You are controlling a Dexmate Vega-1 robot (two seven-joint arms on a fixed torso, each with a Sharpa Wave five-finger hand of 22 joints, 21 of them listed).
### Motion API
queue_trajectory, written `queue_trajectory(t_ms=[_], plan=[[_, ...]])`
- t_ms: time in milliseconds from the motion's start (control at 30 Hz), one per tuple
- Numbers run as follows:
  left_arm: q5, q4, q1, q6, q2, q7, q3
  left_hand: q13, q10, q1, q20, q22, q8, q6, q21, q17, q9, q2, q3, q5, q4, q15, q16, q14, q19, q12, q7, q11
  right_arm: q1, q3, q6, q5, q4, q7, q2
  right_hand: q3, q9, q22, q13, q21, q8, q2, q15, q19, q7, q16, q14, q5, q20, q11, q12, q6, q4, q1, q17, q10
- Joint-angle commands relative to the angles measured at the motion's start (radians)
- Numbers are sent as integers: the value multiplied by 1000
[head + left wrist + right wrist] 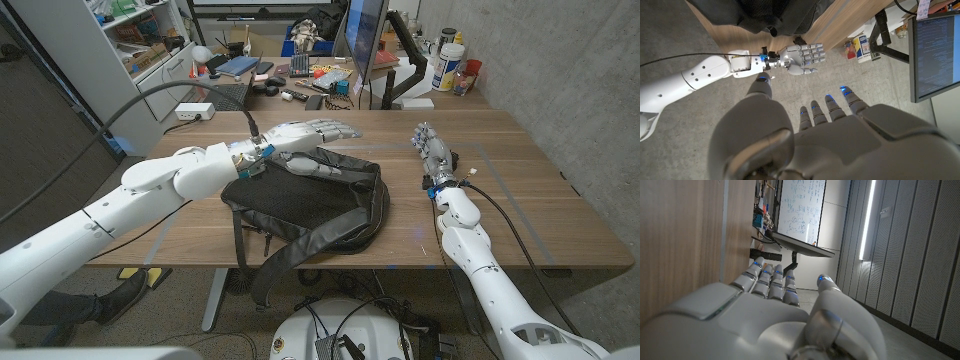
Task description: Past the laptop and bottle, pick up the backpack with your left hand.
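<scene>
Left hand [318,130], fingers spread and empty, hovered over the limp black backpack [310,200] mid-tabletop; its top handle looked the likeliest hold.

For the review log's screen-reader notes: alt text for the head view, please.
The robot's left hand reaches open over a black backpack lying on the wooden table. The right hand stands apart to the backpack's right, holding nothing.

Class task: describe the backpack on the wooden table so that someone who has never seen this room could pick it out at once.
Find the wooden table in front of the robot. The backpack lies slumped near its front edge, under the left hand. It is black, with straps hanging over the edge, and is the largest thing on the table.
</scene>
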Motion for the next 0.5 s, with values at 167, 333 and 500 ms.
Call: queue_trajectory(t_ms=[167,333,500], plan=[[44,-46,-148,56,55,-81,128,6,-24,27,18,2,-4,-27,9,4,4,-5,4,8,-13,-2,6,-11,9,-2,-1,-2,5,5,10,12,3,-2,11,6,2,4,4,-2,2,4,-5,1,-3,-2,10,5,12,1,6,10,1,7,5,11],[79,-66,-190,72,67,-98,162,6,-40,35,21,2,-5,-48,9,4,5,-13,3,9,-18,1,5,-20,9,-5,-4,2,9,5,10,11,0,-2,10,7,2,4,5,-2,1,4,-5,2,-4,-1,13,5,11,1,6,11,1,7,5,12],[96,-82,-222,80,84,-116,194,8,-59,45,31,2,-13,-106,9,5,6,-23,1,12,-21,5,5,-25,13,-4,-4,5,10,6,5,13,1,-3,10,7,3,4,5,-3,1,4,-5,2,-4,-1,14,5,11,0,7,12,1,7,5,14]])
